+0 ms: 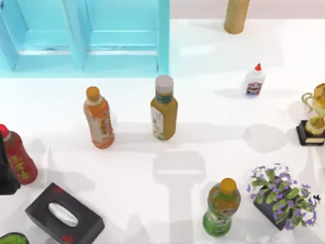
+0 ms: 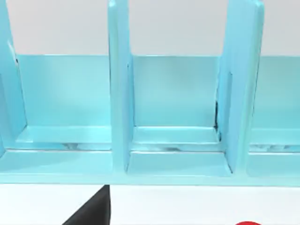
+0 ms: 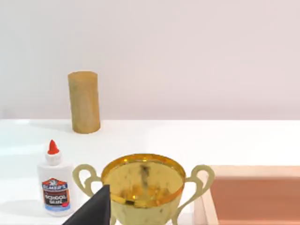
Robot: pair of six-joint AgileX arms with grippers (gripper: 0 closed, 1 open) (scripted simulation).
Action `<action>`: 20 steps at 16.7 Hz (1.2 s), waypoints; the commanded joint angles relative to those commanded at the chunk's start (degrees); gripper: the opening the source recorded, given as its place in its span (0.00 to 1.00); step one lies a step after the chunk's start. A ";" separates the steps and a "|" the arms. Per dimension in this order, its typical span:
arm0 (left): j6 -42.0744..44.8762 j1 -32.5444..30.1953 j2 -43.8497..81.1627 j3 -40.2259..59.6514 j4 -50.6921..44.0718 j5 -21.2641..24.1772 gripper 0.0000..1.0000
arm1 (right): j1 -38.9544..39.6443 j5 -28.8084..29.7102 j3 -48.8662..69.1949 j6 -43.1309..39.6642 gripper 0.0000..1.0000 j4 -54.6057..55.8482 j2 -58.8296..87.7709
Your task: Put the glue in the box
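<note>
One glue bottle stands upright on the far right of the table, nearer than the wooden cylinder and farther than the trophy, well apart from the blue box at far left. The right wrist view looks over the trophy's bowl toward the glue, with a dark wedge of the right gripper at the frame edge. The left gripper shows a like wedge facing the box's dividers. Whether either pair of jaws is open or closed cannot be told. Likely hazards: the trophy sits between the right arm and the glue, so a low reach could strike it. The small bottle may topple if clamped off-centre or by its tapered red cap. A carry leftward passes near the olive bottle. A pink tray beside the trophy could be mistaken for the target.
</note>
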 joint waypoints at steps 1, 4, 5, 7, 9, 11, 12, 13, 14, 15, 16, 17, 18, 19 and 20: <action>0.00 0.00 0.00 0.00 0.00 0.00 1.00 | 0.00 0.00 0.00 0.00 1.00 0.00 0.00; 0.00 0.00 0.00 0.00 0.00 0.00 1.00 | 0.37 0.07 1.84 0.52 1.00 -0.51 1.85; 0.00 0.00 0.00 0.00 0.00 0.00 1.00 | 0.72 0.16 3.66 1.01 1.00 -1.00 3.68; 0.00 0.00 0.00 0.00 0.00 0.00 1.00 | 1.70 0.50 9.08 2.39 1.00 -2.37 9.17; 0.00 0.00 0.00 0.00 0.00 0.00 1.00 | 3.06 1.08 16.54 4.15 1.00 -4.09 17.08; 0.00 0.00 0.00 0.00 0.00 0.00 1.00 | 4.71 1.91 25.23 6.11 1.00 -5.99 27.38; 0.00 0.00 0.00 0.00 0.00 0.00 1.00 | 5.67 2.44 29.90 7.12 1.00 -6.94 33.40; 0.00 0.00 0.00 0.00 0.00 0.00 1.00 | 6.72 3.04 34.66 8.13 1.00 -7.86 39.86; 0.00 0.00 0.00 0.00 0.00 0.00 1.00 | 7.88 3.72 39.35 9.13 1.00 -8.76 46.63; 0.00 0.00 0.00 0.00 0.00 0.00 1.00 | 9.10 4.46 43.86 10.13 1.00 -9.63 53.55; 0.00 0.00 0.00 0.00 0.00 0.00 1.00 | 10.38 5.27 48.14 11.10 1.00 -10.48 60.49; 0.00 0.00 0.00 0.00 0.00 0.00 1.00 | 11.69 6.13 52.11 12.05 1.00 -11.28 67.31; 0.00 0.00 0.00 0.00 0.00 0.00 1.00 | 13.03 7.04 55.73 12.95 1.00 -12.03 73.83; 0.00 0.00 0.00 0.00 0.00 0.00 1.00 | 14.39 7.98 58.95 13.79 1.00 -12.69 79.87; 0.00 0.00 0.00 0.00 0.00 0.00 1.00 | 15.73 8.94 61.78 14.57 1.00 -13.29 85.31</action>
